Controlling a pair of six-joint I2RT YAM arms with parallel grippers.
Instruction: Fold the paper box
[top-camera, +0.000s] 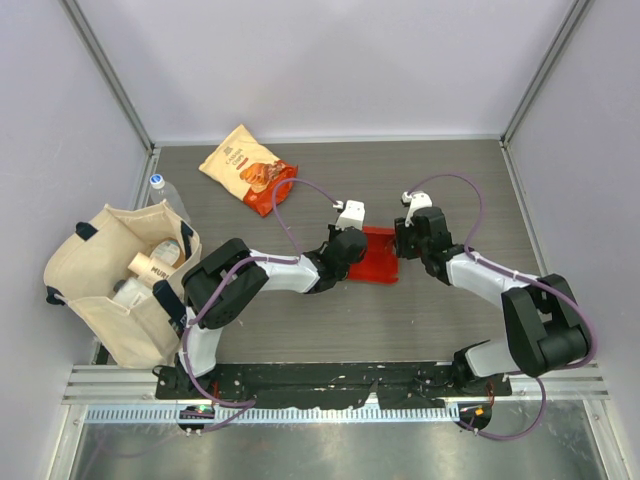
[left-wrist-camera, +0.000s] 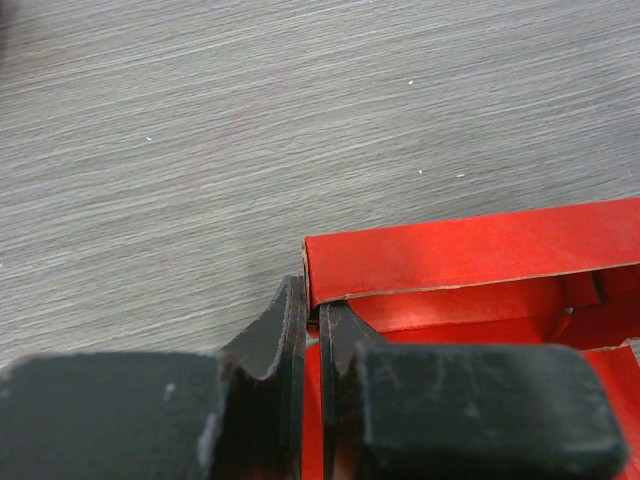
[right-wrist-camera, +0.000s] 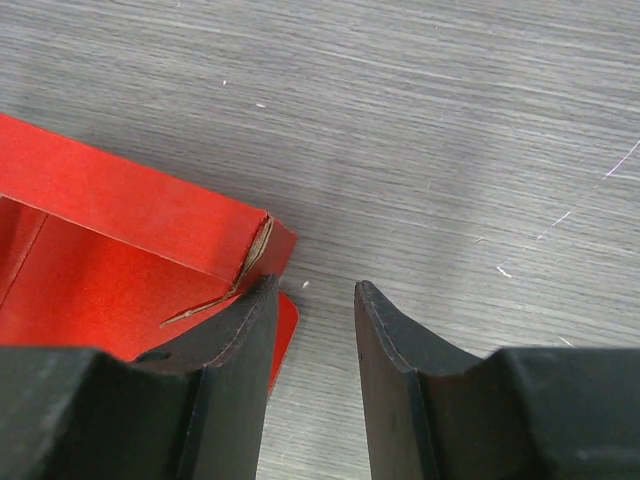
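Fingers of the left gripper (left-wrist-camera: 313, 312) were pinched tight on 1 thin wall of the red paper box (left-wrist-camera: 470, 250). The box sat in the middle of the grey table (top-camera: 460, 190), between the 2 grippers. The right gripper (right-wrist-camera: 316, 300) stood half open by a box corner, with only bare table between its fingers.

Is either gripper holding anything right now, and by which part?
The left gripper pinches the paper box by a side wall near a corner. The right gripper is open beside another corner, holding nothing.
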